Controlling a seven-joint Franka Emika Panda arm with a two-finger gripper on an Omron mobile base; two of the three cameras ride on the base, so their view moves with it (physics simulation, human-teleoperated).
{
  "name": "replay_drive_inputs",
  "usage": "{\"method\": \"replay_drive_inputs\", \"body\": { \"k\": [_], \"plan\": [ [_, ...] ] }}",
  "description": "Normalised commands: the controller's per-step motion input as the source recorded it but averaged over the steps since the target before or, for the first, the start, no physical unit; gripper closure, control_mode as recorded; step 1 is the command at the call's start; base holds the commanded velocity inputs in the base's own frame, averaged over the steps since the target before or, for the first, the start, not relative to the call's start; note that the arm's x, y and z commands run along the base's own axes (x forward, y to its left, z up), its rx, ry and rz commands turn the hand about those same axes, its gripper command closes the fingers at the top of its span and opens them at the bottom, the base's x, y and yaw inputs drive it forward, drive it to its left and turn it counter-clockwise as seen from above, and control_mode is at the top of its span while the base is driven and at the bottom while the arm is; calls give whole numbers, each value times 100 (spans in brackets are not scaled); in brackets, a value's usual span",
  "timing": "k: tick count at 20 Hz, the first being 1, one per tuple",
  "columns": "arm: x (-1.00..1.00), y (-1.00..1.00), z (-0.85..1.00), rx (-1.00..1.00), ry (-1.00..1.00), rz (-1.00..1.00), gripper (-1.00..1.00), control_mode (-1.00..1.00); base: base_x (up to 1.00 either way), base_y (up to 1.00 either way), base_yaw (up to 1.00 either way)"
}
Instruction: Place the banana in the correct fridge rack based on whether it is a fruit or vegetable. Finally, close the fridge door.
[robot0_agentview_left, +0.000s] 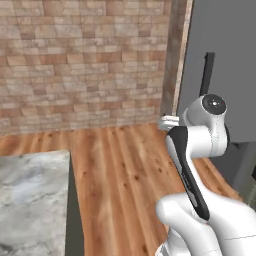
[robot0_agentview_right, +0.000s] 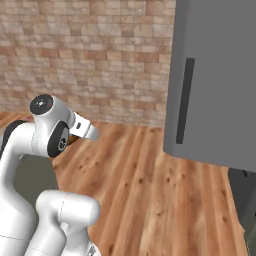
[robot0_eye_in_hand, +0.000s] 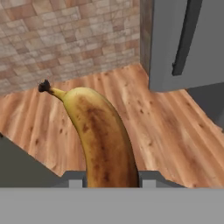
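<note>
In the hand view the banana (robot0_eye_in_hand: 101, 131) rises large between my fingertips, yellow-brown with dark speckles and a dark stem tip pointing up-left. My gripper (robot0_eye_in_hand: 111, 181) is shut on its lower end. The hand (robot0_agentview_left: 170, 121) pokes out left of the arm's elbow, and in the right base view the hand (robot0_agentview_right: 85, 129) points right toward the fridge. The fridge door (robot0_agentview_right: 220, 75) stands open to the right, its grey outer face and dark vertical handle (robot0_agentview_right: 184, 100) turned toward me; the fridge door (robot0_eye_in_hand: 205, 43) also shows at upper right. The fridge rack is hidden behind the door.
A brick wall (robot0_agentview_left: 85, 60) runs across the back above the wooden floor (robot0_agentview_right: 150, 185). A marble counter (robot0_agentview_left: 30, 200) lies at the lower left. The dark lower fridge body (robot0_agentview_right: 245, 195) shows under the door's right end.
</note>
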Motion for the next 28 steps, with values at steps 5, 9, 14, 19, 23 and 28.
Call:
{"method": "replay_drive_inputs", "body": {
  "k": [5, 9, 14, 19, 23, 28],
  "plan": [
    [0, 0, 0, 0, 0, 0, 100, 100, 100, 0, 0],
    [0, 0, 0, 0, 0, 0, 100, 100, 100, 0, 0],
    [0, 0, 0, 0, 0, 0, 100, 100, 100, 0, 0],
    [0, 0, 0, 0, 0, 0, 100, 100, 100, 1, -3],
    [0, 0, 0, 0, 0, 0, 100, 100, 94, 1, -14],
    [0, 0, 0, 0, 0, 0, 100, 100, 79, 1, -28]
  ]
}}
